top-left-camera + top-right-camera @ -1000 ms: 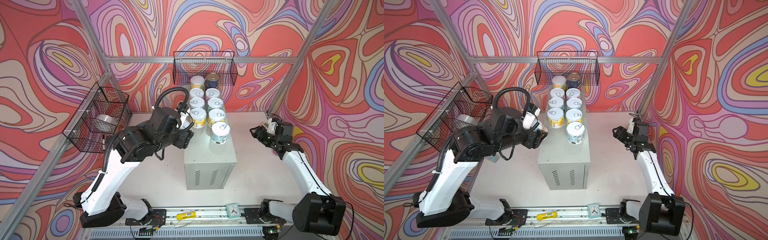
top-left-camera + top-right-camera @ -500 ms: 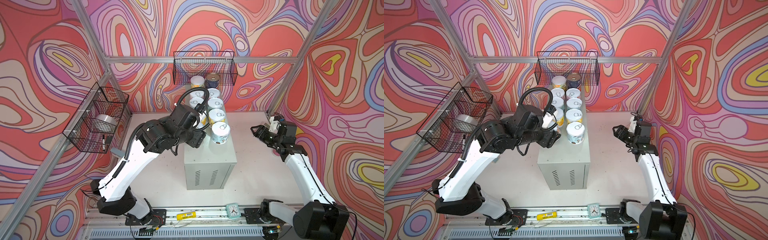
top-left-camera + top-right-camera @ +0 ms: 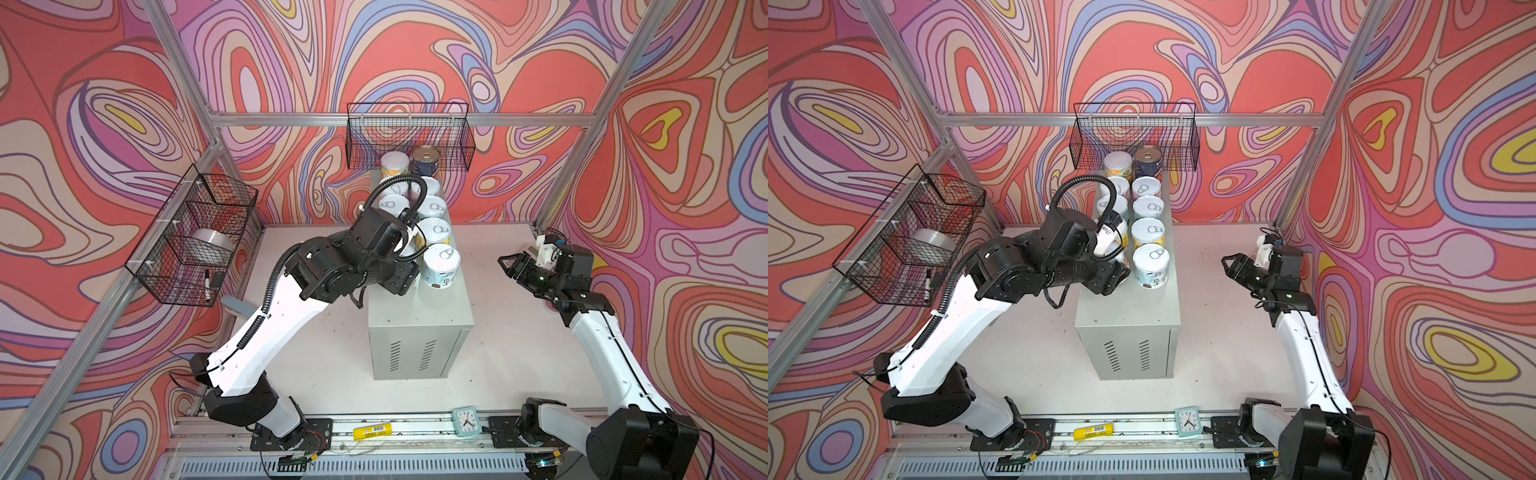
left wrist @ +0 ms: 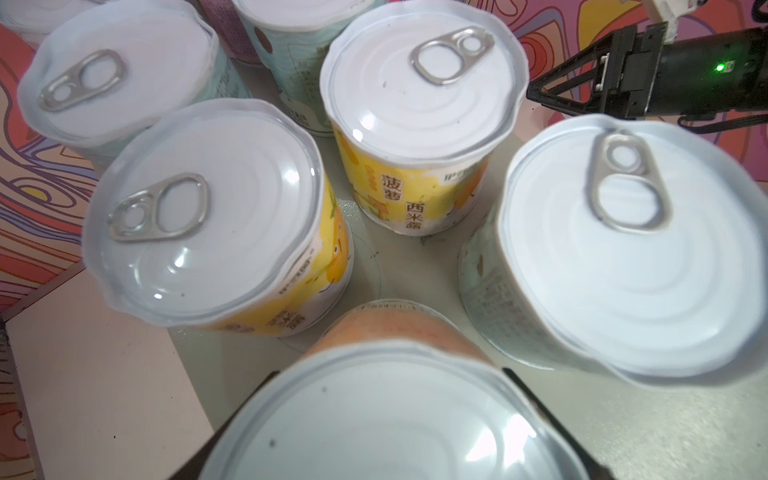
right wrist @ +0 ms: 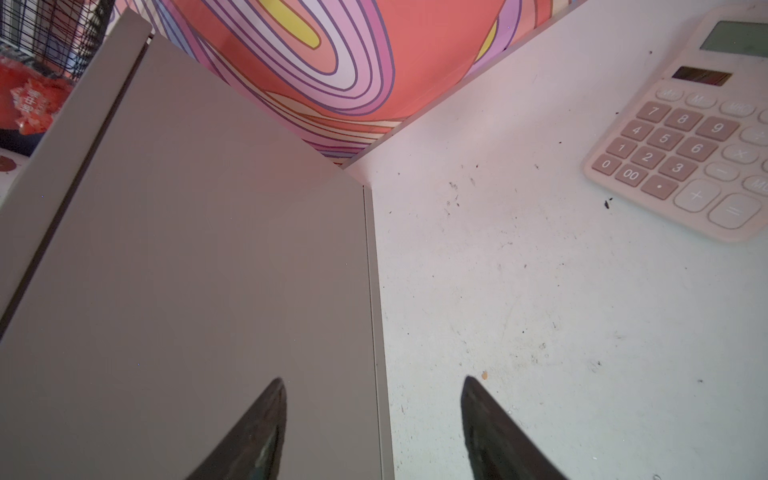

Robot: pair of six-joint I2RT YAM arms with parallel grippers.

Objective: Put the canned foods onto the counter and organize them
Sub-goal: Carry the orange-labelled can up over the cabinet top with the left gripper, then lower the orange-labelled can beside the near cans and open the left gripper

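Left claw [image 4: 384, 409] grasps an orange can [image 4: 390, 328] over the crowded surface [image 3: 419, 316]. Set down skewed, it could knock the nearest yellow can [image 4: 208, 216] off. Right claw [image 5: 374, 380] hangs released.

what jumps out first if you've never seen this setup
The double row of pull-tab cans stands on the tall grey metal box mid-table, against loud swirling red-and-purple walls. The left claw grips an orange-labelled can at the row's near end, while the right claw hangs open and empty right of the box.
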